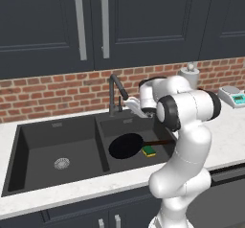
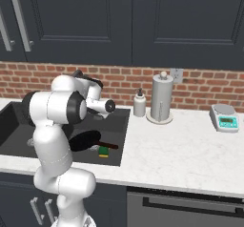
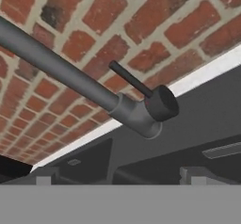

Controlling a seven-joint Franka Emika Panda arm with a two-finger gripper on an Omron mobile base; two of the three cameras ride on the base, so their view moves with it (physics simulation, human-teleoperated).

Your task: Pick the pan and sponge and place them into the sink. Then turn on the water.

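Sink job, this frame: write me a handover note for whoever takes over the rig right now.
Gripper: open, holding nothing, up beside the faucet; the hand view looks straight at the faucet's lever.
Pan: lying in the right basin of the sink, handle pointing right.
Sponge: in the same basin, beside the pan under its handle.
Done: both things are in the sink.
Left: turn on the water; no stream runs from the spout. The lever looks like the next thing to reach for.
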